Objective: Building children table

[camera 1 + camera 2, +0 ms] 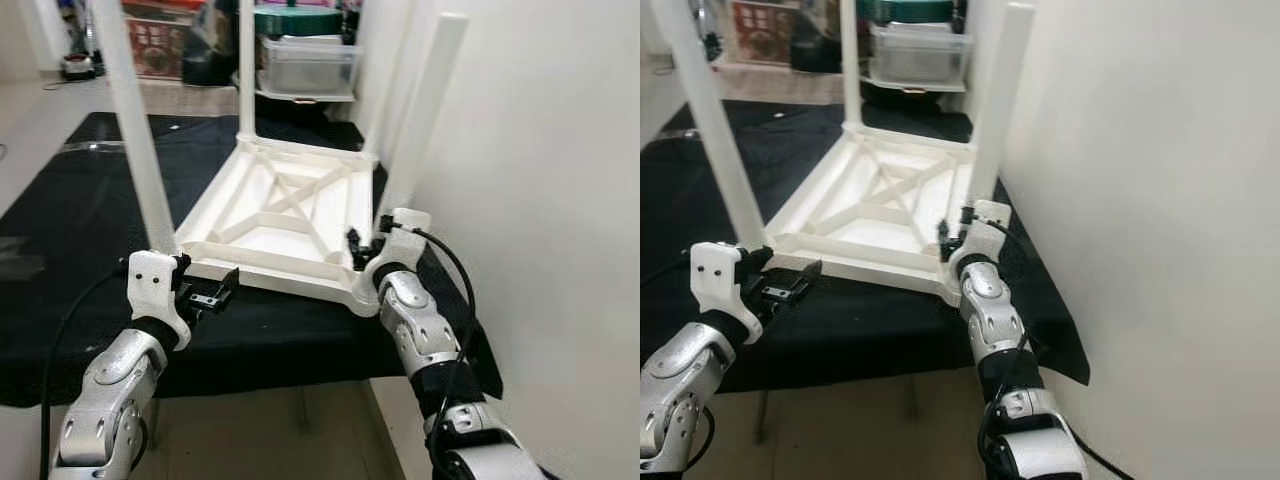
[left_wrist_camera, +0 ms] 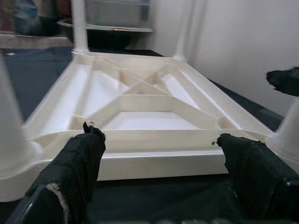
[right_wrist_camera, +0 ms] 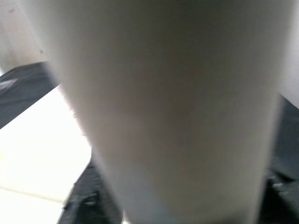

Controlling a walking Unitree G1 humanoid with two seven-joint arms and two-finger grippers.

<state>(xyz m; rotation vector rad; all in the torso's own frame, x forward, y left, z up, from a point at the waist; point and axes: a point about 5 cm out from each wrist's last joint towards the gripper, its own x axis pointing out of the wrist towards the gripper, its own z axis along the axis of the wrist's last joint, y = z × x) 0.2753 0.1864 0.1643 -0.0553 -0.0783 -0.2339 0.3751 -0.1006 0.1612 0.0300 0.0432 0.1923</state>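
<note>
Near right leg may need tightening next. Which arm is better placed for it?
Probably the right. The right gripper is already at the base of the near right leg, which looms close in its wrist view. The left gripper sits open by the tabletop's near edge.

The upside-down kids table (image 1: 285,215) is all plain white plastic, legs (image 1: 135,130) too, sitting on a solid black cloth (image 1: 80,220) with no pattern. Both arms are silver with white wrist housings, and the left gripper (image 1: 213,292) and right gripper (image 1: 357,248) are black, with black cables (image 1: 455,270). The wall (image 1: 540,180) is off-white, and there's a clear greyish bin (image 1: 305,62) with a dark green lid (image 1: 297,20) at the back.
</note>
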